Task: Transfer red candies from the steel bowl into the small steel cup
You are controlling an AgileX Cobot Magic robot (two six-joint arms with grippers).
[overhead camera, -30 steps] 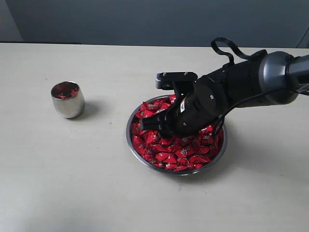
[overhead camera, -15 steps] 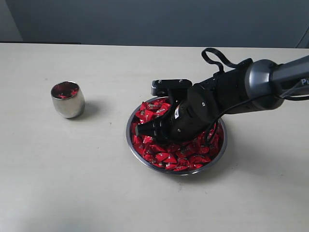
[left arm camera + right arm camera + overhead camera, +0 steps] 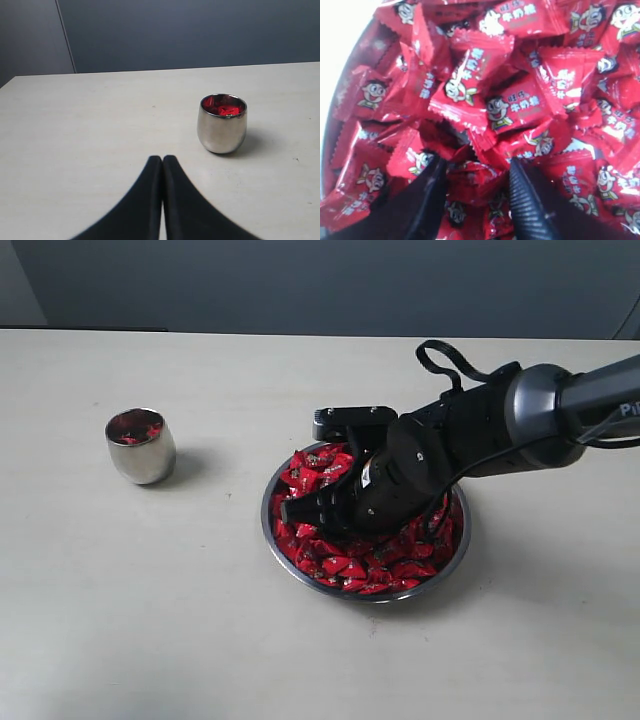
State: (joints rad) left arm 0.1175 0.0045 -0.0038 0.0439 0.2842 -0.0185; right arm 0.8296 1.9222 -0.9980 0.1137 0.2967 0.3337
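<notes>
My right gripper (image 3: 477, 167) has its jaws partly open, tips down in the heap of red candies (image 3: 350, 565) that fills the steel bowl (image 3: 372, 597) near the middle of the worktop (image 3: 200, 630). One wrapper lies directly between the tips, though shadow hides which way its long axis runs. I judge a plain squeeze should catch it. The small steel cup (image 3: 141, 450) stands upright, well apart toward the worktop's left edge, red showing inside, nearer my left gripper (image 3: 162, 161), whose jaws are pressed together on nothing.
</notes>
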